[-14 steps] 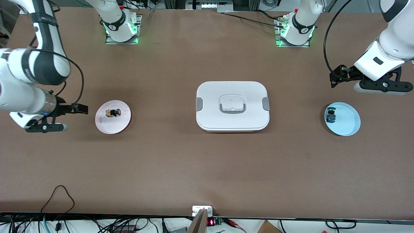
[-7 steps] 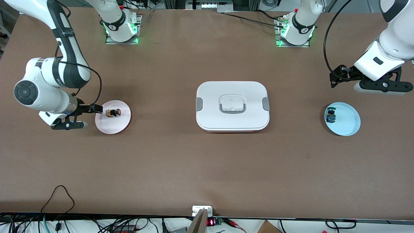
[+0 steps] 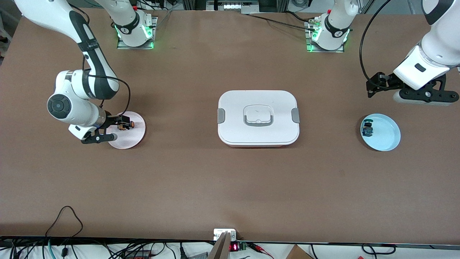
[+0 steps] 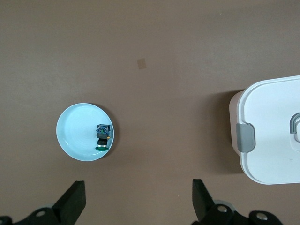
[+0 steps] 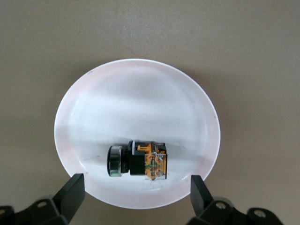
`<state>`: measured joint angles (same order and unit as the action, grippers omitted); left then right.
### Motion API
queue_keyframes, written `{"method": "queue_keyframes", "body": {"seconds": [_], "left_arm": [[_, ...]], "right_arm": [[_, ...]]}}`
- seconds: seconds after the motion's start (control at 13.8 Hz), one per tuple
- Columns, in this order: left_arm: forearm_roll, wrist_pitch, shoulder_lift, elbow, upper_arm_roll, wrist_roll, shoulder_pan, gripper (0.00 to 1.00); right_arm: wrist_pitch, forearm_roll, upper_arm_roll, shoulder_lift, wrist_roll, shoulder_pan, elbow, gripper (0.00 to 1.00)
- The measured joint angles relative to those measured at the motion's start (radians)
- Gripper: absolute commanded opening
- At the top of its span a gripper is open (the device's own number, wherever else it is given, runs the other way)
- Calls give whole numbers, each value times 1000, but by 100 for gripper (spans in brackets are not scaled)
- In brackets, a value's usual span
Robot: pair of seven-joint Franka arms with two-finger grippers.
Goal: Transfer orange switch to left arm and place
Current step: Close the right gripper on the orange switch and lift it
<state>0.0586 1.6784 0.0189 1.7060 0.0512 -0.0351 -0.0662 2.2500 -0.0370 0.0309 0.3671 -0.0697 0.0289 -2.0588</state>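
The orange switch (image 3: 127,125) lies on its side on a pink plate (image 3: 131,136) toward the right arm's end of the table. My right gripper (image 3: 116,124) is open and hangs over the plate's edge, next to the switch. In the right wrist view the switch (image 5: 138,161) lies on the plate (image 5: 140,103) just ahead of the open gripper (image 5: 137,183), with neither finger touching it. The white box (image 3: 258,117) stands at the table's middle. My left gripper (image 3: 372,87) is open and empty, waiting above the table near a blue plate.
The blue plate (image 3: 385,133) holds a small dark switch with a green cap (image 3: 367,128). The left wrist view shows this plate (image 4: 77,136), the green-capped switch (image 4: 103,137), the box's end (image 4: 272,131) and the open left gripper (image 4: 138,187).
My right arm has swung in toward the pink plate, so its gripper has moved from beside the plate to over its edge next to the orange switch. The left arm has not moved.
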Motion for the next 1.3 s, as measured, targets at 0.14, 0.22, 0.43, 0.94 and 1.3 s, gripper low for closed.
{"method": "queue_keyframes", "body": {"seconds": [0.14,0.22,0.43,0.94,1.3], "left_arm": [[0,-5,0,0,0,0,0,100],[0,-8,0,0,0,0,0,100],[0,-9,0,0,0,0,0,100],[0,-9,0,0,0,0,0,100],[0,-9,-3,-1,-11,0,2,100]], "right_arm": [[10,0,0,13,-28,0,0,100],[12,0,0,19,-38,0,0,100],[25,0,0,41,-81,0,-1,100],[43,20,0,78,-100,0,-1,100],[56,42,0,97,-100,-1,-1,100]]}}
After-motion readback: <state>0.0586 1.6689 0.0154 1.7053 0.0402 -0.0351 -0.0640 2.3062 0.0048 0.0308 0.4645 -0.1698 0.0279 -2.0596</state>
